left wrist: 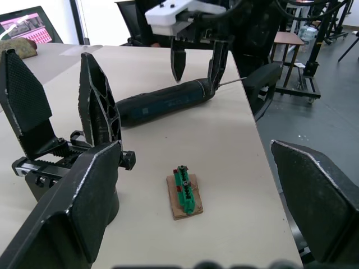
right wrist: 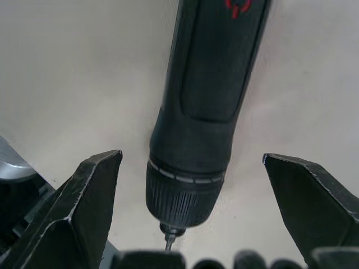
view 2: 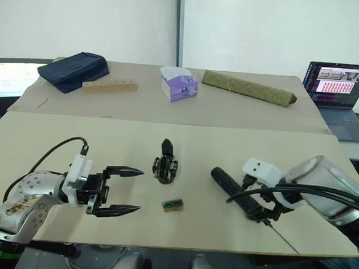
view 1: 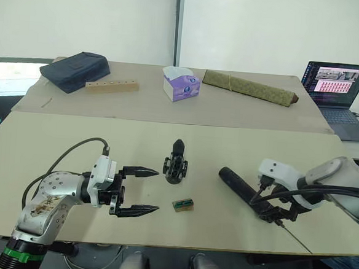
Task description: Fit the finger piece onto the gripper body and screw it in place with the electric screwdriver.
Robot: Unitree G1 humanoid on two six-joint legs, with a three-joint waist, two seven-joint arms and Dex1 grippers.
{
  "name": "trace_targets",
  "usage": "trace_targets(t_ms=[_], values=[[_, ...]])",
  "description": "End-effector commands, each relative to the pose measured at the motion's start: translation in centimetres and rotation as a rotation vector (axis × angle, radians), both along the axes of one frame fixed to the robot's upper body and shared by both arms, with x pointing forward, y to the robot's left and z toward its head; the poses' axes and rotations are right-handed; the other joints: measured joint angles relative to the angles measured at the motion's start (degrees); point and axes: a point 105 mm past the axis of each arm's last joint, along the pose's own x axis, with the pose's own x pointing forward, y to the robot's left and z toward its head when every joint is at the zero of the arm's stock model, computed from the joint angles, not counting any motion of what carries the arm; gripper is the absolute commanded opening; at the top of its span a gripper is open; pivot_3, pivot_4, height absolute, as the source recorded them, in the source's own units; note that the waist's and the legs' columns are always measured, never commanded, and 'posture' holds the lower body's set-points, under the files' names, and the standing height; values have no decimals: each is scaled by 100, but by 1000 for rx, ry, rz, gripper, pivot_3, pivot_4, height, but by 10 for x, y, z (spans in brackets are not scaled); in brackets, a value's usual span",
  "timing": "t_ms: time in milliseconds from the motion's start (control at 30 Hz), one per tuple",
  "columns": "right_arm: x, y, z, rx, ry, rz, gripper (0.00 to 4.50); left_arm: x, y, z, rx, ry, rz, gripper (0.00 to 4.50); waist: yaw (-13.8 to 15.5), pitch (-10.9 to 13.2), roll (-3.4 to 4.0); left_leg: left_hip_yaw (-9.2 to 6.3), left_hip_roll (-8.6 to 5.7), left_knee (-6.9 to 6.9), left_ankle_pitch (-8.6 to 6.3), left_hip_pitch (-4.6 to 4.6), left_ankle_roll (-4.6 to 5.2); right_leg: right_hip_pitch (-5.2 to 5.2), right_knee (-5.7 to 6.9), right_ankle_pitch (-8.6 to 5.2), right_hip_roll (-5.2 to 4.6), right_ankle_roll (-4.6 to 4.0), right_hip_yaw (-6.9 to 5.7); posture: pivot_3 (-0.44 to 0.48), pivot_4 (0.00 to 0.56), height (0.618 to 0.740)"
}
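The left gripper (view 1: 140, 191) is hovering wide open and empty near the gripper body (view 1: 175, 163) standing mid-table, while the right gripper (right wrist: 190, 210) is spreading its open fingers on either side of the electric screwdriver (view 1: 245, 188) lying flat on the table (view 1: 75, 133).

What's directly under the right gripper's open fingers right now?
The electric screwdriver lies flat on the table, its bit end between the right gripper's open fingers, which straddle it without touching. The table beneath the screwdriver is bare.
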Motion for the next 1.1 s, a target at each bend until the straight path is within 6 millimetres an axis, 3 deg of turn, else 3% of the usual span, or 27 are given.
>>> trace_targets(t_ms=[33, 233, 500, 600, 700, 800, 1000, 1100], values=[[3, 0, 0, -47, -8, 0, 4459, -2, -3, 8, -7, -40, -13, 4500, 10, 0, 0, 0, 0, 0, 0, 0, 0, 0, 0, 0, 0, 0, 0, 0, 150, 740], [9, 1, -9, -95, 2, 10, 4459, -1, -4, 8, -11, -44, -8, 4500, 3, 0, 0, -1, -1, 2, 0, 0, 0, 1, 1, 1, 0, 1, -1, 0, 150, 740], [3, 2, -23, -93, 38, 2, 1967, -3, -3, 8, -8, -39, -7, 4500, 1, -4, -7, -4, 0, 3, 0, 4, 0, 8, 1, 2, 2, 1, -4, 0, 150, 740], [5, 4, -18, -69, 14, 17, 1937, -4, -1, 7, -1, -32, -9, 4500, -1, -5, -8, -4, 0, 3, 0, 7, 0, 10, 1, 2, 2, 1, -4, 0, 150, 740], [7, 9, -3, 20, -21, 6, 1937, -4, 0, 6, 4, -29, -13, 4500, -2, -4, -8, -6, 1, 3, 0, 5, 0, 9, 1, 2, 3, 1, -5, 0, 150, 740], [8, 7, 25, 131, -88, -3, 1937, -4, 3, 7, 6, -26, -13, 4500, 3, 1, 1, -5, -1, 3, 0, 0, 0, 5, 3, 2, 3, 2, -4, 0, 150, 740], [-7, 22, 95, 566, -288, 3, 1937, -7, 20, -1, 43, 2, 5, 4500, 5, 5, -1, -8, 0, 1, 0, -1, 0, 6, 1, 2, 5, 4, -4, 0, 150, 740], [-18, 29, 111, 765, -366, 34, 1937, -5, 25, -7, 59, 9, 10, 4500, 15, 4, -7, -18, 1, 1, 0, 4, 0, 19, 0, 1, 14, 6, -8, 0, 150, 740]])
